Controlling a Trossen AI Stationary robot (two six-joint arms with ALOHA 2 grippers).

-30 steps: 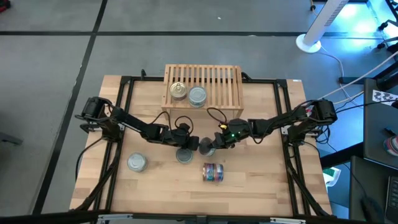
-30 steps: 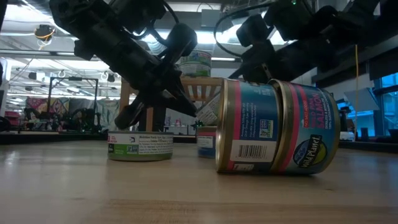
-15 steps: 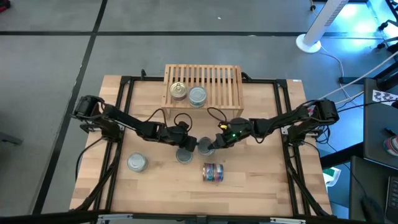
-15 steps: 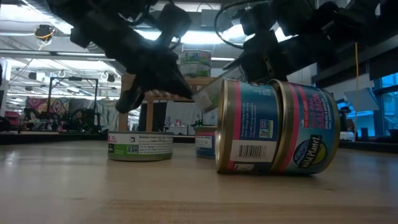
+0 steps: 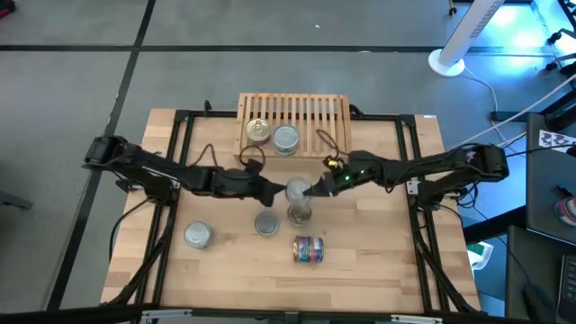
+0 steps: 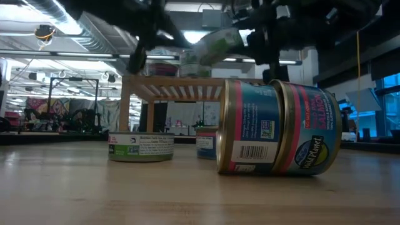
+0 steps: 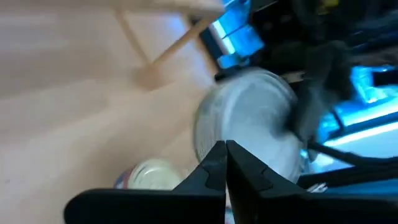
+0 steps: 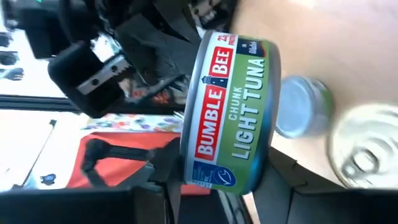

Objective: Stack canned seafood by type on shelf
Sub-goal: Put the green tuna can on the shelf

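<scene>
Up comes the green-label tuna tin point(image 5: 296, 190), lifted higher since a second ago and now pinched in the right hand point(image 5: 310, 188), tilted on its edge in mid-air. Two tins point(image 5: 272, 136) already sit side by side on the shelf point(image 5: 315, 122); five more wait on the table: one point(image 5: 198, 235) to the left, two point(image 5: 266, 225) in the middle, and two blue-red ones point(image 5: 310, 249) on their sides. Right arm reaches in toward centre. Left hand point(image 5: 270, 191), fingers pressed together and empty, hovers just beside the raised tin.
</scene>
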